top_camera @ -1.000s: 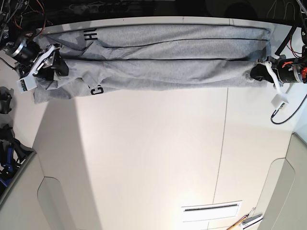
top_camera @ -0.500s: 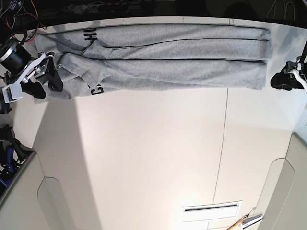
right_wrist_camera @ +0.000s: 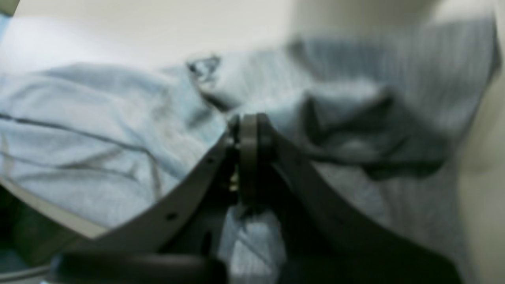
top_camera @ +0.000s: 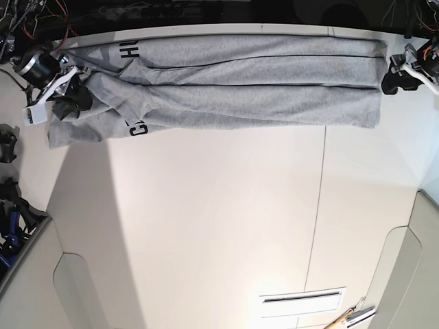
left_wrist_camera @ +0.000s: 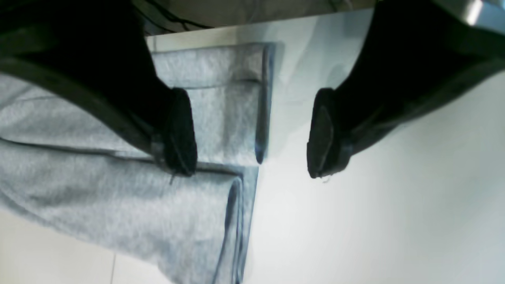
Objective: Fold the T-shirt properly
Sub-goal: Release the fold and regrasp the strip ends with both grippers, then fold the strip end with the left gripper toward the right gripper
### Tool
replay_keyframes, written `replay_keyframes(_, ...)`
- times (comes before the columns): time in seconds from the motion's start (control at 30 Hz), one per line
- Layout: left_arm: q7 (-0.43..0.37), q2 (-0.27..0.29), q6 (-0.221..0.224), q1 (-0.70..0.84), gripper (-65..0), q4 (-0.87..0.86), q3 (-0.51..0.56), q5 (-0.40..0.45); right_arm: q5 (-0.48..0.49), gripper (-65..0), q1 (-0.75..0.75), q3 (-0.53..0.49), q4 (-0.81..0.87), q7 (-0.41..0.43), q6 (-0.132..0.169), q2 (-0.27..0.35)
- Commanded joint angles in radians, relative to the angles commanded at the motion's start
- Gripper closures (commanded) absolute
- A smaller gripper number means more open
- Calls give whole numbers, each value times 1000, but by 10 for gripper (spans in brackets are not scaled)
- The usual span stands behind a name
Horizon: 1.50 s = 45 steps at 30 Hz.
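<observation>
Since the T-shirt (top_camera: pixel 240 103) lies as a long strip across the desk (top_camera: pixel 206 226), rumpled beneath the right claw (top_camera: pixel 81 106) (closure indeterminable), smooth that end before folding; left claw (left_wrist_camera: pixel 252 138), fingers wide, should pinch all layers.

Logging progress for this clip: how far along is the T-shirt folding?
Done: the grey T-shirt lies gathered into a long, layered strip. In hand: the right gripper is down at its rumpled end. Left: that end needs smoothing, and probably the strip's length folding in.
</observation>
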Motion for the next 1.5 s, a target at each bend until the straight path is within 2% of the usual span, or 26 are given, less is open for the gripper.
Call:
replay_keyframes(0.17,-30,64,4,-1,-469,-24,0,6,61,0,0,0,-42,-1,0,0)
replay_keyframes(0.3,-93,69,4,-20,-469,-128,0,18,72,0,0,0,-41,-8,1,0)
replay_keyframes(0.47,-93,69,2,-48,-469,-198,0,-14,73,0,0,0,-41,-13,1,0)
replay_keyframes(0.53,-64,69,-3,-50,-469,-205,0,-29,79,0,0,0,-41,-13,1,0)
replay_keyframes(0.57,-37,69,-24,-50,-469,-205,0,-51,80,0,0,0,-41,-12,1,0)
replay_keyframes(0.63,31,74,-29,-50,-469,-205,0,-129,80,0,0,0,-41,-12,1,0)
replay_keyframes(0.7,61,88,-29,-50,-468,-205,2,-188,80,0,0,0,-41,-12,1,0)
replay_keyframes(1.0,61,133,-29,-50,-459,-205,11,-183,93,0,2,0,-41,-12,1,0)
replay_keyframes(1.03,60,132,-29,-50,-428,-205,16,-183,95,0,3,0,-41,-12,1,0)
replay_keyframes(1.13,60,132,-29,-50,-274,-205,29,-181,94,0,13,0,-41,-15,1,0)
replay_keyframes(1.2,43,132,-29,-50,-213,-205,30,-176,95,0,14,0,-41,-16,1,0)
replay_keyframes(1.27,21,132,-29,-51,-144,-205,30,-138,95,0,14,0,-41,-16,1,0)
replay_keyframes(1.37,-19,132,-29,-51,0,-205,30,-99,95,0,14,0,-41,-16,1,0)
replay_keyframes(1.5,-19,132,-29,-67,0,-205,30,-100,95,0,14,0,-41,-16,1,0)
